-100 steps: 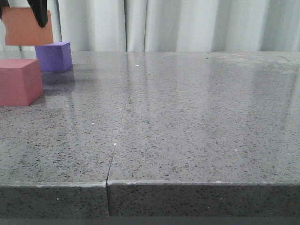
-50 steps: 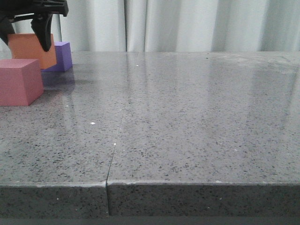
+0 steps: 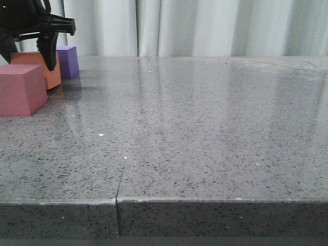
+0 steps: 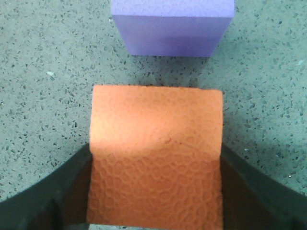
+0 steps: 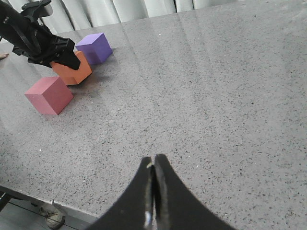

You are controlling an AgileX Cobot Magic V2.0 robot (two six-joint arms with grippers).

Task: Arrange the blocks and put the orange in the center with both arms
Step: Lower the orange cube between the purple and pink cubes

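Left gripper (image 4: 156, 191) clamped orange cube (image 4: 157, 158), sat between purple cube (image 4: 172, 26) and pink cube (image 5: 49, 95). Right gripper (image 5: 153, 191) closed, empty. Risk: release nudged orange cube askew.

A lab-like test room: a bare grey speckled stone table (image 3: 205, 128) with pale pleated curtains (image 3: 205, 25) closing off twelve o'clock.

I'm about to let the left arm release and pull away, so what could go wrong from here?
1. The orange cube sits between the pink-red cube and the purple cube with small gaps; opening fingers or a sloppy retreat of the left gripper could nudge a neighbour.
2. The foam may cling to a finger and twist or lift on release.
3. The row lies near the table's left edge.
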